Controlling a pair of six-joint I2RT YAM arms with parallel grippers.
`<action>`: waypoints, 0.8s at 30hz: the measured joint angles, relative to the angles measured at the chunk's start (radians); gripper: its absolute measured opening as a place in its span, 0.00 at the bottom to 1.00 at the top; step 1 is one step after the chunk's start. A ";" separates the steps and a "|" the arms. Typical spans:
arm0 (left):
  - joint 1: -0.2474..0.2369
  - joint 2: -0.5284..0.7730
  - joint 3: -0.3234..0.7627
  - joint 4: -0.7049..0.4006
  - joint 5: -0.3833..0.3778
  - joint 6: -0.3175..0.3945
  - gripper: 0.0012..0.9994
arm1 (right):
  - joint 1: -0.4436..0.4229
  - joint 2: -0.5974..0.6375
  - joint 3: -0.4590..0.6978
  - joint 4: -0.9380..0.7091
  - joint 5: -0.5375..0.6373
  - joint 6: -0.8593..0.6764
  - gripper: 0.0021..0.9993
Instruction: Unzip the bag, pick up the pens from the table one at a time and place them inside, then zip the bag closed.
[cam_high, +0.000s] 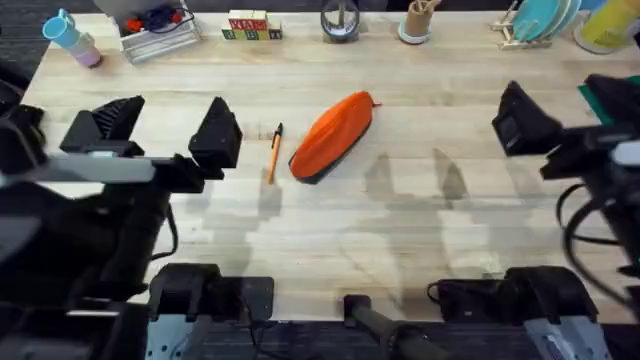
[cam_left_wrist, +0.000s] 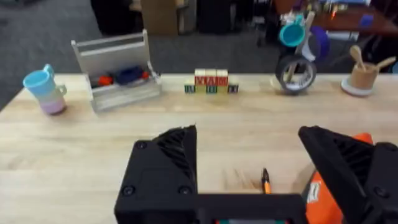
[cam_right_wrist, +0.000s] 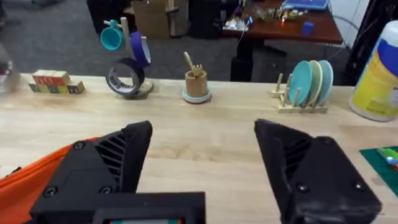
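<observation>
The orange bag (cam_high: 333, 135) lies slanted on the middle of the table (cam_high: 330, 230), with its dark underside showing along the near edge. Just left of the bag lies one thin orange pen (cam_high: 274, 152) with a black tip, pointing away from me. My left gripper (cam_high: 165, 125) hovers left of the pen, open and holding nothing. From the left wrist, the pen (cam_left_wrist: 265, 182) lies between the wide-spread fingers and the bag (cam_left_wrist: 316, 193) shows behind one of them. My right gripper (cam_high: 565, 105) is open far to the right of the bag, and the bag (cam_right_wrist: 31, 183) shows at the right wrist view's edge.
Along the far edge stand stacked pastel cups (cam_high: 68, 35), a whitish caddy (cam_high: 160, 35), letter blocks (cam_high: 250, 27), a tape roll on a stand (cam_high: 340, 20), a wooden cup (cam_high: 415, 25), a plate rack (cam_high: 540, 20) and a yellow container (cam_high: 605, 25).
</observation>
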 joint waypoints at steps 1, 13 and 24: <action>0.000 0.023 0.028 -0.030 0.000 0.000 0.99 | 0.000 0.032 0.031 -0.019 -0.001 0.002 1.00; 0.000 0.379 0.419 -0.302 0.001 0.000 0.99 | 0.000 0.480 0.411 -0.246 -0.100 0.002 1.00; 0.000 0.675 0.685 -0.555 0.009 -0.003 0.99 | 0.000 0.788 0.653 -0.470 -0.153 0.002 1.00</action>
